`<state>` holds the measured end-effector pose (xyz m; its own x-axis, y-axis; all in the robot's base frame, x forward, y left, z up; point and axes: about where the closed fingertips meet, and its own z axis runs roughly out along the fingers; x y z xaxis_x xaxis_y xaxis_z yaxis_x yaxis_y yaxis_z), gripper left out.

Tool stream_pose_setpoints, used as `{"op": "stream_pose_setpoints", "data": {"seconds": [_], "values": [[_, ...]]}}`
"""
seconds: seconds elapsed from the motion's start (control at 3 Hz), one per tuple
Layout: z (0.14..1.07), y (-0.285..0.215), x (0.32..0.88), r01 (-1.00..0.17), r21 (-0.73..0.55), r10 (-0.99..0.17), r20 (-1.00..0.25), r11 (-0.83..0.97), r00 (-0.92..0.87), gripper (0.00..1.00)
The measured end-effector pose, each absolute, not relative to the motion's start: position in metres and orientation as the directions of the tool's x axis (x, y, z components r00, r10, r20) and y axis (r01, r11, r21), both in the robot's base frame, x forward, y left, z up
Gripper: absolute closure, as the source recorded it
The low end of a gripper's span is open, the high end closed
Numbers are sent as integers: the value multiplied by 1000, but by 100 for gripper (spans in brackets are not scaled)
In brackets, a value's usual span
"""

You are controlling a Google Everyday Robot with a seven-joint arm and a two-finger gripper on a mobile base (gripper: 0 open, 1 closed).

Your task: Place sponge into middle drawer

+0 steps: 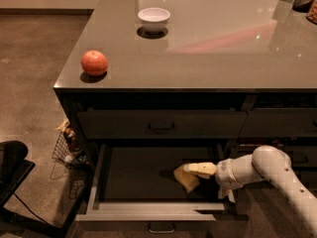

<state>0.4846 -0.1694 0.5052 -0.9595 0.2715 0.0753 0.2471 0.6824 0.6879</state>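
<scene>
The middle drawer stands pulled out below the counter, with pale grey sides and a dark floor. My gripper reaches in from the right, over the right half of the drawer floor. It is open at the sponge, a small yellowish block tilted in the drawer. The sponge's green layer does not show. My white arm comes in from the lower right.
An orange-red round fruit sits at the counter's front left and a white bowl stands further back. A shut dark drawer front is above the open drawer. A wire basket and a black object stand on the floor at left.
</scene>
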Motion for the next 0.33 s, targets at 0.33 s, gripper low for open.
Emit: {"op": "stream_pose_setpoints", "data": {"seconds": [0.33], "values": [[505, -169, 485, 247, 688, 272, 75, 682, -959, 0]]}}
